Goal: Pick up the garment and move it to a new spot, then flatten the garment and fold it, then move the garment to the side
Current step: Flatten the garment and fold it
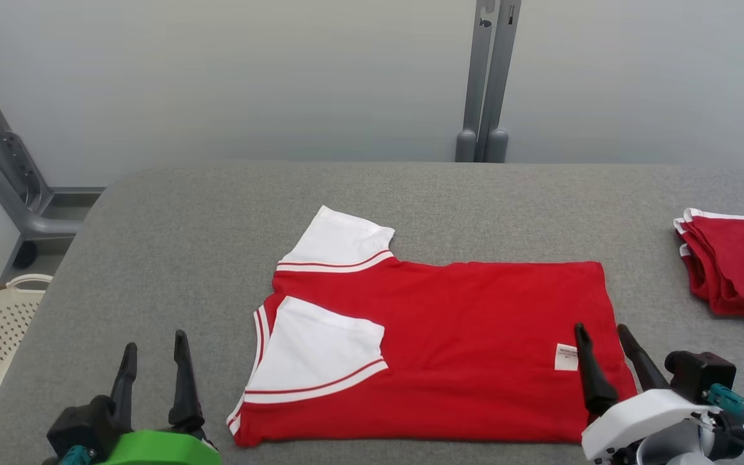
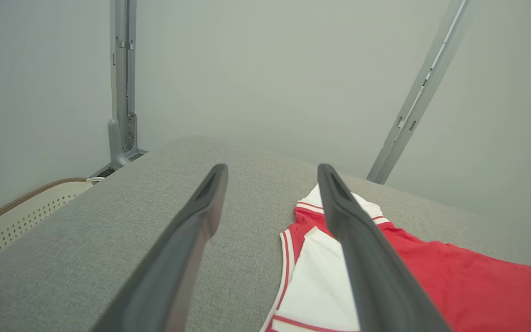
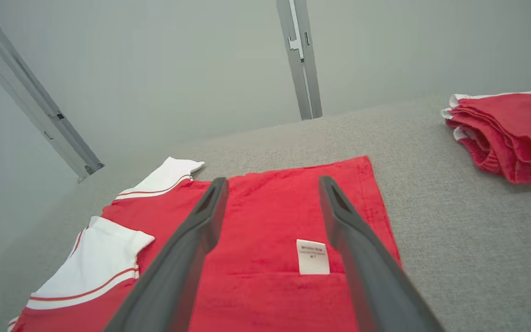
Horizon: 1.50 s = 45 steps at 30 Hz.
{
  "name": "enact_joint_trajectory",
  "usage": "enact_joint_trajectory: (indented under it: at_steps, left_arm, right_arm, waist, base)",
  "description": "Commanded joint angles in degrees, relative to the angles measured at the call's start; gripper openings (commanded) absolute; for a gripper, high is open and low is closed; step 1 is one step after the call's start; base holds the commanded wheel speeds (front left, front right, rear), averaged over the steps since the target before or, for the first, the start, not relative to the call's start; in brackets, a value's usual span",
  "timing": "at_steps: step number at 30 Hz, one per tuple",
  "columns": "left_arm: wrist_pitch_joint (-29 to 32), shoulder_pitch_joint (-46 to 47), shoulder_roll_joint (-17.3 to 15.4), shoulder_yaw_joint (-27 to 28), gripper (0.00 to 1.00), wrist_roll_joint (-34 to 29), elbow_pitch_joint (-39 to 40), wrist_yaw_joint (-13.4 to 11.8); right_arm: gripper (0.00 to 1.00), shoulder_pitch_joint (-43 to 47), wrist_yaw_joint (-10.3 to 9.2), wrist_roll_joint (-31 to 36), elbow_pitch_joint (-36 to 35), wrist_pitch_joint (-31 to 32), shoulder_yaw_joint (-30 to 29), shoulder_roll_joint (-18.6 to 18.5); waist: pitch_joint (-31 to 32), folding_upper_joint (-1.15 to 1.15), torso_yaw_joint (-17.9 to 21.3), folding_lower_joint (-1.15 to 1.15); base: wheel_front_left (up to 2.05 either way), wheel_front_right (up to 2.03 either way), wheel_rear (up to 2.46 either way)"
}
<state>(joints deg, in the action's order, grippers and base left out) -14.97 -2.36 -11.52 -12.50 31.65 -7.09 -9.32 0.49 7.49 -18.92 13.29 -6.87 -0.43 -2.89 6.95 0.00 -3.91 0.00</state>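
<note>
Finds red-and-white T-shirt point(image 1: 449, 323) mid-table point(image 1: 411, 194), apparently folded once lengthwise. Holds left gripper point(image 1: 155, 340) and right gripper point(image 1: 601, 327) spread wide, empty. Risks pinching only the top layer near the label point(image 1: 566, 357), dragging the fold open.
</note>
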Motion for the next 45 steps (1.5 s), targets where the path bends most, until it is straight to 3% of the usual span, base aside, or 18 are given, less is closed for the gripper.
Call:
enact_joint_trajectory:
  at_steps: [1, 8, 21, 45]
  left_arm:
    - [-0.25, -1.42, -0.51, -0.17, 1.00, -1.89, 0.27, 0.87]
    - [-0.26, -4.26, -0.55, -0.86, 1.00, -4.75, -0.46, 2.59]
    - [3.09, -5.92, -1.90, -4.38, 1.00, -7.53, -5.04, 1.55]
    - [3.75, -2.50, -2.48, -4.48, 1.00, -6.00, -6.86, 1.79]
  right_arm:
    - [1.00, 0.31, -0.01, 0.54, 0.24, -0.94, 0.82, -0.06]
    - [1.00, 1.47, -0.01, 3.95, 0.93, -3.19, 1.34, -0.09]
    - [1.00, 2.92, -0.01, 8.60, 2.17, -2.89, 1.14, -0.07]
    - [1.00, -0.18, -0.01, 7.00, 3.29, 0.04, 1.85, -0.09]
  waist:
    - [0.41, 0.00, -0.02, 0.00]
    - [0.97, 0.00, 0.21, 0.00]
    - [1.22, 0.00, 1.77, 0.00]
    - [-1.11, 0.00, 2.22, 0.00]
  base:
    - [0.00, 0.00, 0.00]
    - [0.00, 0.00, 0.00]
    - [0.00, 0.00, 0.00]
    - [0.00, 0.00, 0.00]
